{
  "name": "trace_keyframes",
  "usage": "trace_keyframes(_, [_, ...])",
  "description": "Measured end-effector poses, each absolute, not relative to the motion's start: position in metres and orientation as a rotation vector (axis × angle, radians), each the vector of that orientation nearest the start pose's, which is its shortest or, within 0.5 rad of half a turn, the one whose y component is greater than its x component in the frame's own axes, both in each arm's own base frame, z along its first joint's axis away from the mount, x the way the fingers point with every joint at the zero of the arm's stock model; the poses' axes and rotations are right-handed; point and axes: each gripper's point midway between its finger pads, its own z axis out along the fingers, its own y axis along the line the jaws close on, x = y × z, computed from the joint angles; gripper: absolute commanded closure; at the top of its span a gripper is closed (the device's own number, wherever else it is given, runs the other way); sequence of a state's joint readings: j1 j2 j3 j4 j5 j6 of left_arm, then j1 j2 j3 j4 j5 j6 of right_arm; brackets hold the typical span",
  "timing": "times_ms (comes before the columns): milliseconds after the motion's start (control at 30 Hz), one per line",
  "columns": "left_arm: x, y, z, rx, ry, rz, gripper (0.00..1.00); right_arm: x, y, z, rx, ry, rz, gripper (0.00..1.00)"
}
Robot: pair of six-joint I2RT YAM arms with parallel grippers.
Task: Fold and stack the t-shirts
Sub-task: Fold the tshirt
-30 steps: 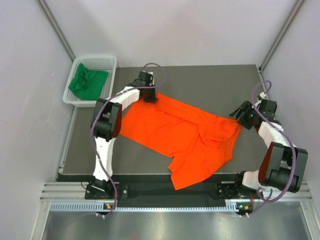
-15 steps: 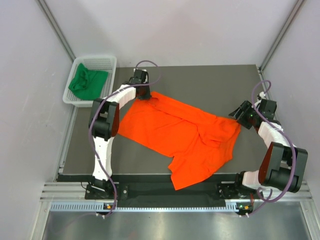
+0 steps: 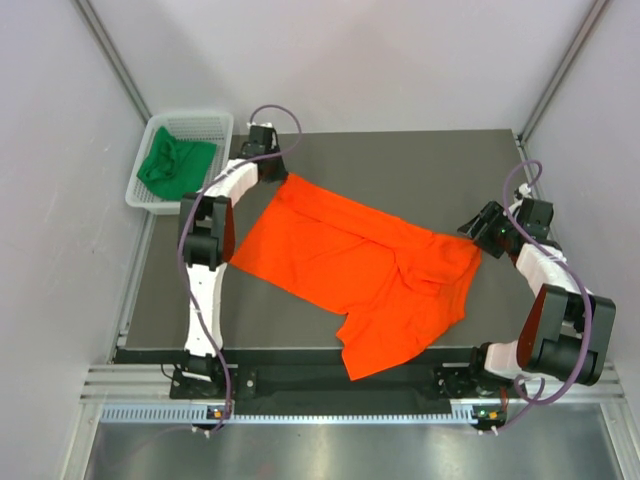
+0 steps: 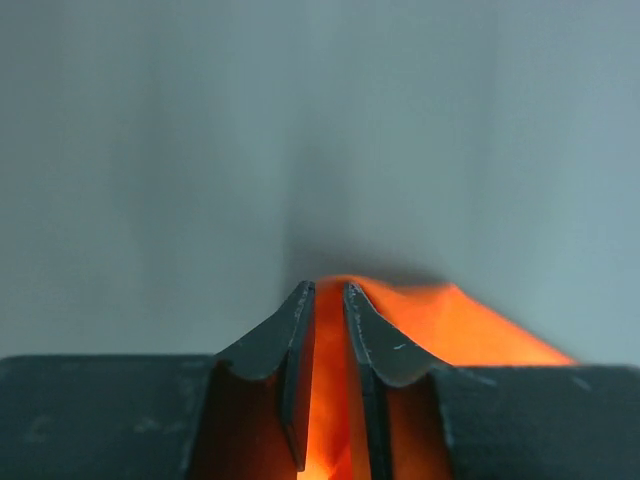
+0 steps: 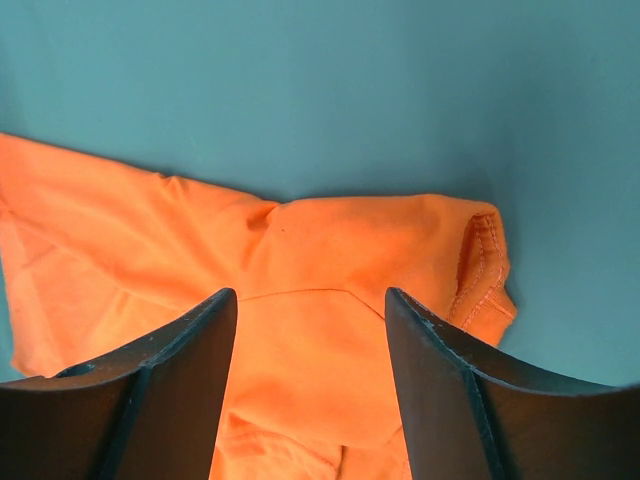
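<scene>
The bright orange t-shirt (image 3: pixel 360 265) lies spread and wrinkled across the dark table (image 3: pixel 420 165), its far-left corner stretched towards the basket. My left gripper (image 3: pixel 274 175) sits at that corner. In the left wrist view its fingers (image 4: pixel 325 287) stand close together, shut on a fold of the orange cloth (image 4: pixel 450 320). My right gripper (image 3: pixel 472 232) hovers open at the shirt's right edge, with orange cloth (image 5: pixel 330 240) and a hemmed edge below its fingertips (image 5: pixel 310 292). The dark green t-shirt (image 3: pixel 175 165) lies bunched in the basket.
A white mesh basket (image 3: pixel 190 118) stands off the table's far-left corner, just left of my left arm. Grey walls enclose the table at the back and sides. The metal rail with both arm bases (image 3: pixel 330 385) runs along the near edge.
My left gripper has moved back and to the left, dragging the orange shirt's corner with it and pulling that edge straighter. The right arm has stayed still.
</scene>
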State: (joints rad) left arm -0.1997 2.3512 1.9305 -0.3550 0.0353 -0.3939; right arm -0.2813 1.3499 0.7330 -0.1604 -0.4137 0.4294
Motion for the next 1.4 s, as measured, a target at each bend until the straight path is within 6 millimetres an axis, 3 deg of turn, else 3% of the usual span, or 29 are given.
trace_keyframes(133, [0.612,-0.106,0.079,-0.270,2.294,-0.354,0.61,0.343,-0.009,0.092,0.617,2.249,0.558,0.39])
trace_keyframes(300, [0.617,-0.086,0.093,-0.299,2.269,-0.396,0.66,0.344,-0.009,0.092,0.613,2.248,0.559,0.39])
trace_keyframes(500, [0.579,-0.109,0.090,-0.251,2.328,-0.480,0.58,0.342,-0.008,0.089,0.614,2.256,0.555,0.34])
trace_keyframes(600, [0.574,-0.125,0.091,-0.204,2.327,-0.548,0.47,0.341,-0.012,0.085,0.619,2.267,0.521,0.24])
trace_keyframes(733, [0.573,-0.140,0.091,-0.127,2.326,-0.556,0.45,0.339,-0.018,0.075,0.636,2.296,0.474,0.21])
trace_keyframes(867, [0.587,-0.143,0.090,-0.069,2.304,-0.499,0.43,0.337,-0.020,0.064,0.663,2.325,0.460,0.28])
trace_keyframes(1100, [0.587,-0.135,0.067,-0.025,2.342,-0.422,0.36,0.338,-0.025,0.058,0.681,2.331,0.431,0.32])
trace_keyframes(1233, [0.594,-0.131,0.057,-0.007,2.355,-0.396,0.35,0.340,-0.026,0.041,0.703,2.363,0.430,0.35])
trace_keyframes(1333, [0.592,-0.131,0.043,0.010,2.384,-0.390,0.35,0.345,-0.030,0.037,0.716,2.358,0.431,0.48])
trace_keyframes(1400, [0.594,-0.132,0.045,0.027,2.373,-0.393,0.36,0.345,-0.033,0.033,0.729,2.361,0.418,0.53])
